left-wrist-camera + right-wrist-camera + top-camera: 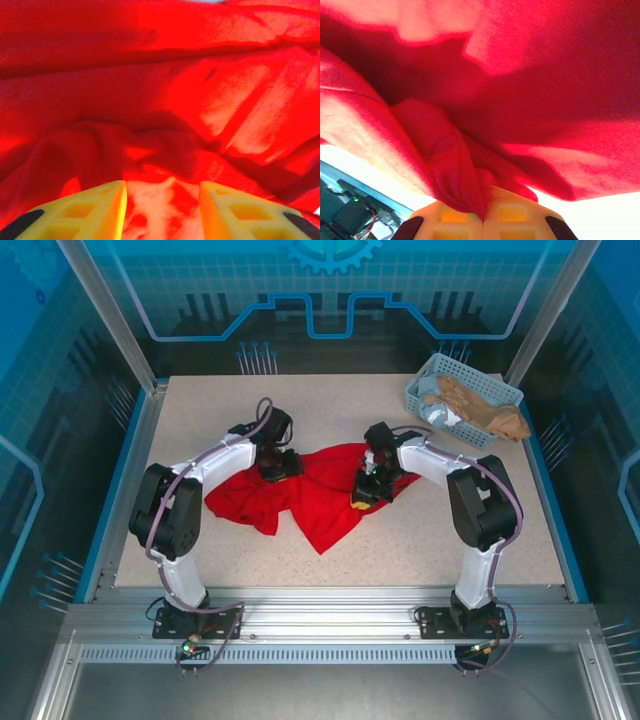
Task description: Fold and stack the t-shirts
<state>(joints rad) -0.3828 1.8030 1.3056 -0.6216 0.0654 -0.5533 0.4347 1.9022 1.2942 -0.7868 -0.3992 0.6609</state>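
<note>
Speckled beige counter fills the floor of a blue-lit enclosure, with a pale blue lattice basket at its far right corner holding a few tan and grey garments. The red t-shirt lies crumpled near the middle of the counter, between the two arms, well apart from the basket.

The left hand sits low over the shirt's left part. Its yellow fingers are spread, with wrinkled cloth showing in the gap and nothing caught between them. The right hand is pressed together on a bunched ridge of the red cloth, and the rest of the fabric spreads out in front of its camera.

The main risk is that the shirt is held at one point only, and by a thick gather instead of a clean edge. Pulling from here would likely drag it along as a heap, not spread it. If the left hand closes where it is, it may take several layers at once, which would leave a crooked fold. The bunched pinch could also slip out under tension.
</note>
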